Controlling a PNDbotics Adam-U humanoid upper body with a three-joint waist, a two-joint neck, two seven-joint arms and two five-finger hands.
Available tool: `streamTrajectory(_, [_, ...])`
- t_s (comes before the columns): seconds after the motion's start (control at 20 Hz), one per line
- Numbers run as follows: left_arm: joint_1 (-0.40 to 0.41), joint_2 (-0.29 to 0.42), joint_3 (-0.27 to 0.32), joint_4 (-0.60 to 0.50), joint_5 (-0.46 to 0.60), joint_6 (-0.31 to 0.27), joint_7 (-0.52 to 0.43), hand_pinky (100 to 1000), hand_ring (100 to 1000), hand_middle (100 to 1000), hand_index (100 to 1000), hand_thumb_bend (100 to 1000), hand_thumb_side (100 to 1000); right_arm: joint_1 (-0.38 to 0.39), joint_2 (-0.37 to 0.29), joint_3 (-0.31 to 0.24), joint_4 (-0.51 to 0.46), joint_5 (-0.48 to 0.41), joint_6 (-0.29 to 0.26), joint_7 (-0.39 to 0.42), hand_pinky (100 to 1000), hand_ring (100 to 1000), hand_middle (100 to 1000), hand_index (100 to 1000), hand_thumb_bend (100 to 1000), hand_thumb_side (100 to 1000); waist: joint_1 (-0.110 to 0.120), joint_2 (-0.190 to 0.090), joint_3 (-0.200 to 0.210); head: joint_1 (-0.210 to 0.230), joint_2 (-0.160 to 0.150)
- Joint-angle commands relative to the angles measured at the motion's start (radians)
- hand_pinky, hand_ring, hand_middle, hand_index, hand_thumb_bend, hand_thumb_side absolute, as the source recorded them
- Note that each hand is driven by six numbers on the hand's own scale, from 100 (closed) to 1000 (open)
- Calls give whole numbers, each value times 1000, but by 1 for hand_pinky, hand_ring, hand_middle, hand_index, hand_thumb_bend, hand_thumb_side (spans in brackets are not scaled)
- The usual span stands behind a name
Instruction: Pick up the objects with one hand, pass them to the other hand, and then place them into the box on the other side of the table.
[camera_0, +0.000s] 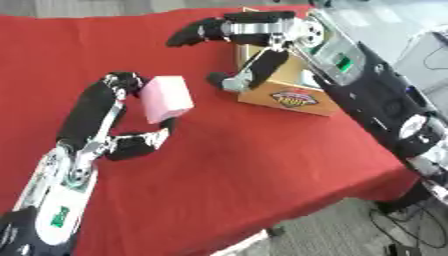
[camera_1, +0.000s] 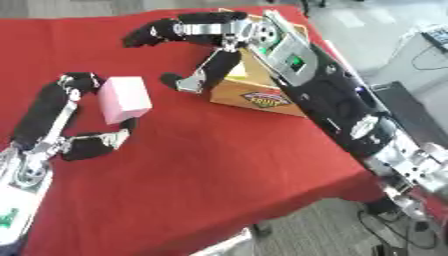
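A pale pink block (camera_0: 166, 98) is held above the red table (camera_0: 262, 160) by my left hand (camera_0: 109, 125), with fingers curled over its top left and the thumb under its lower edge. My right hand (camera_0: 254, 35) hovers open to the right of the block, fingers spread toward the left, thumb pointing down near the box. A gap separates it from the block. The cardboard box (camera_0: 289, 95) with a printed logo stands on the right side of the table, partly hidden behind my right hand and forearm.
The table's right edge drops to a grey floor with cables (camera_0: 402, 225). Grey equipment (camera_0: 429, 55) stands at the far right. Red cloth stretches wide in front of the box and left hand.
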Motion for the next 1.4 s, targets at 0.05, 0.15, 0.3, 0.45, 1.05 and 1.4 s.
streamTrajectory(0.05, [-13, -23, 8, 0, -11, 0, 15, 696, 546, 465, 545, 100, 238, -12, -38, -2, -30, -17, 29, 1, 1000, 1000, 973, 1000, 100, 202, 1, -23, -4, -7, -1])
streamTrajectory(0.15, [-15, -27, 11, 9, -16, 1, 21, 696, 544, 463, 545, 100, 240, -10, -36, -1, -39, -23, 44, 4, 1000, 1000, 974, 1000, 100, 202, -1, -24, -4, -9, -1])
streamTrajectory(0.3, [-16, -30, 14, 20, -21, 2, 30, 696, 543, 463, 545, 100, 242, -7, -32, 0, -54, -30, 58, 13, 1000, 1000, 975, 1000, 100, 202, -4, -24, -4, -8, -1])
streamTrajectory(0.45, [-16, -33, 17, 30, -27, 3, 35, 696, 543, 463, 546, 100, 241, -5, -29, 1, -66, -37, 71, 21, 1000, 1000, 976, 1000, 100, 202, -7, -23, -4, -5, -1])
streamTrajectory(1.05, [-23, -45, 32, 47, -34, 19, 63, 693, 539, 459, 546, 100, 256, 6, -15, 3, -73, -18, 89, 54, 1000, 1000, 976, 1000, 100, 200, -10, -22, -4, -6, -1])
streamTrajectory(1.4, [-28, -54, 24, 30, -33, 18, 59, 693, 539, 458, 546, 100, 258, 3, -5, 4, -44, 12, 78, 65, 1000, 1000, 974, 1000, 100, 200, -12, -16, 1, -16, -1])
